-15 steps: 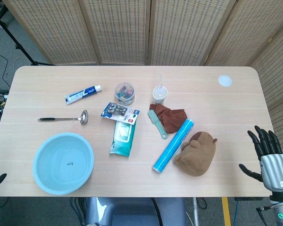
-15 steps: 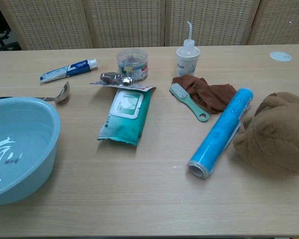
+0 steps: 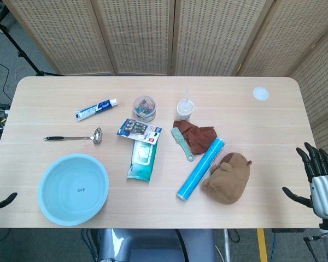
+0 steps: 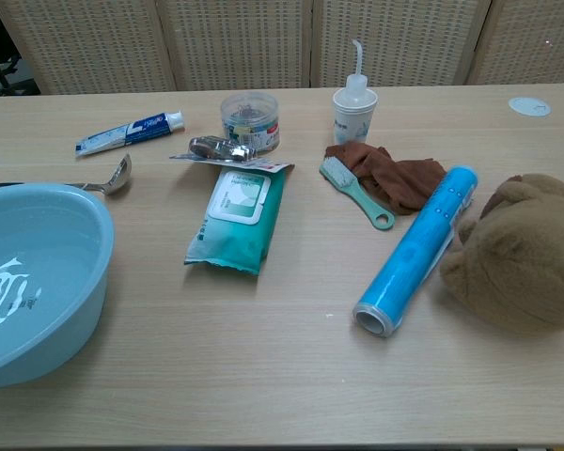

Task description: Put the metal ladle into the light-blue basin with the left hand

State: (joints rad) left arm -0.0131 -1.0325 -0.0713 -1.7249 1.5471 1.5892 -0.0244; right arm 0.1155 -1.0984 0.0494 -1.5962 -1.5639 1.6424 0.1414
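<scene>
The metal ladle (image 3: pixel 74 138) with a black handle end lies flat on the table, left of centre, bowl pointing right; the chest view shows its bowl (image 4: pixel 116 178) behind the basin. The light-blue basin (image 3: pixel 73 189) stands empty just in front of the ladle, at the near left (image 4: pixel 38 272). Only dark fingertips of my left hand (image 3: pixel 1 203) show at the left frame edge, beside the table and left of the basin, spread and holding nothing. My right hand (image 3: pixel 320 183) hovers off the table's near right corner, fingers spread and empty.
A toothpaste tube (image 3: pixel 95 109) lies behind the ladle. Right of it are a round jar (image 3: pixel 145 107), a blister pack (image 3: pixel 139 130) and a wipes pack (image 3: pixel 144 159). Further right lie a squeeze bottle (image 3: pixel 185 109), brush (image 3: pixel 181 143), brown cloth (image 3: pixel 199 136), blue roll (image 3: pixel 201 168) and plush toy (image 3: pixel 228 178).
My right hand has shifted slightly right in the head view. My left hand's fingertips have crept a little up and further into the frame. Ladle and basin have not moved.
</scene>
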